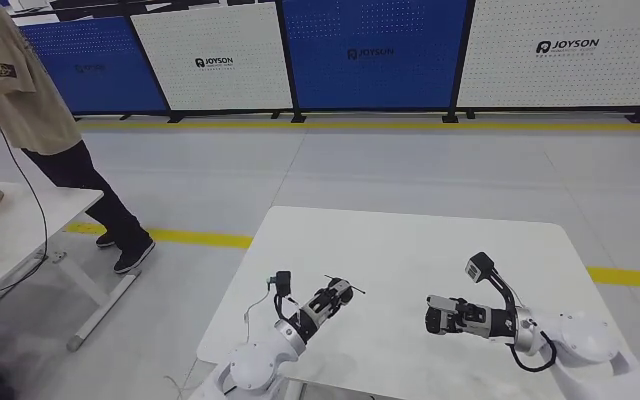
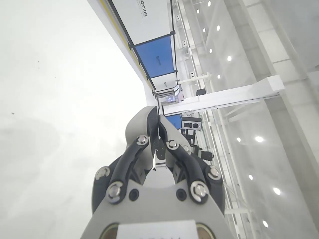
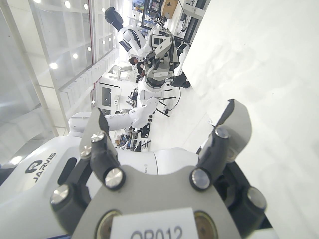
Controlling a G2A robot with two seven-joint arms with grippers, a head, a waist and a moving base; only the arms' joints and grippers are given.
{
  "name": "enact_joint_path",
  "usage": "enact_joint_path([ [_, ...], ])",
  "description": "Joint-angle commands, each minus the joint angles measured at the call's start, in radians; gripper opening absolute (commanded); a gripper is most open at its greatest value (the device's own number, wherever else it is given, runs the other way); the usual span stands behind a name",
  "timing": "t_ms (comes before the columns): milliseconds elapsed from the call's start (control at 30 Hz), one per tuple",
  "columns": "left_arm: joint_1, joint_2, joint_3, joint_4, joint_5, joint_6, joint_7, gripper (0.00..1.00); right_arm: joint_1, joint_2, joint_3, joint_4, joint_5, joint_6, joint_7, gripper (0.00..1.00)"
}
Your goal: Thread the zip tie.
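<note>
A thin black zip tie (image 1: 346, 285) sticks out on both sides of my left gripper (image 1: 338, 291), which hangs just above the white table (image 1: 420, 250) near its front left. In the left wrist view the left gripper (image 2: 157, 123) has its pads pressed together, shut on the tie, and the tie itself is hard to make out there. My right gripper (image 1: 430, 317) is at the front right of the table and points toward the left one, a short way apart. In the right wrist view the right gripper (image 3: 165, 111) is open with nothing between its fingers, and the left gripper (image 3: 162, 58) faces it farther off.
The table's front edge lies just below both arms. A second white table (image 1: 30, 230) stands off to the left across a stretch of floor. Blue and white panels (image 1: 380, 50) line the back of the room.
</note>
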Motion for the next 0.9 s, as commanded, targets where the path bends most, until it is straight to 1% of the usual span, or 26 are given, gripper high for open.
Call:
enact_joint_path([
  [0, 0.008, 0.004, -0.017, -0.012, -0.008, -0.011, -0.038, 0.0, 0.0, 0.0, 0.0, 0.0, 0.0, 0.0, 0.0, 1.0],
  [33, 0.012, 0.007, -0.026, -0.016, -0.002, -0.013, -0.058, 0.0, 0.0, 0.0, 0.0, 0.0, 0.0, 0.0, 0.0, 1.0],
  [100, 0.021, 0.016, -0.052, -0.022, 0.04, -0.005, -0.11, 0.0, 0.0, 0.0, 0.0, 0.0, 0.0, 0.0, 0.0, 1.0],
  [200, 0.028, 0.025, -0.088, -0.027, 0.058, 0.023, -0.162, 0.0, 0.0, 0.0, 0.0, 0.0, 0.0, 0.0, 0.0, 1.0],
  [267, 0.036, 0.032, -0.109, -0.032, 0.068, 0.033, -0.212, 0.0, 0.0, 0.0, 0.0, 0.0, 0.0, 0.0, 0.0, 1.0],
  [300, 0.041, 0.036, -0.12, -0.033, 0.082, 0.034, -0.245, 0.0, 0.0, 0.0, 0.0, 0.0, 0.0, 0.0, 0.0, 1.0],
  [333, 0.047, 0.041, -0.136, -0.035, 0.106, 0.022, -0.272, 0.0, 0.0, 0.0, 0.0, 0.0, 0.0, 0.0, 0.0, 1.0],
  [367, 0.053, 0.043, -0.146, -0.03, 0.125, 0.014, -0.277, 0.0, 0.0, 0.0, 0.0, 0.0, 0.0, 0.0, 0.0, 1.0],
  [433, 0.059, 0.044, -0.152, -0.026, 0.129, 0.003, -0.263, 0.0, 0.0, 0.0, 0.0, 0.0, 0.0, 0.0, 0.0, 1.0],
  [767, 0.057, 0.044, -0.15, -0.026, 0.126, 0.001, -0.258, 0.0, 0.0, 0.0, 0.0, 0.0, 0.0, 0.0, 0.0, 1.0],
  [800, 0.056, 0.042, -0.141, -0.035, 0.105, -0.009, -0.258, 0.0, 0.0, 0.0, 0.0, 0.0, 0.0, 0.0, 0.0, 1.0],
  [867, 0.058, 0.04, -0.143, -0.056, 0.021, -0.039, -0.267, 0.0, 0.0, 0.0, 0.0, 0.0, 0.0, 0.0, 0.0, 1.0],
])
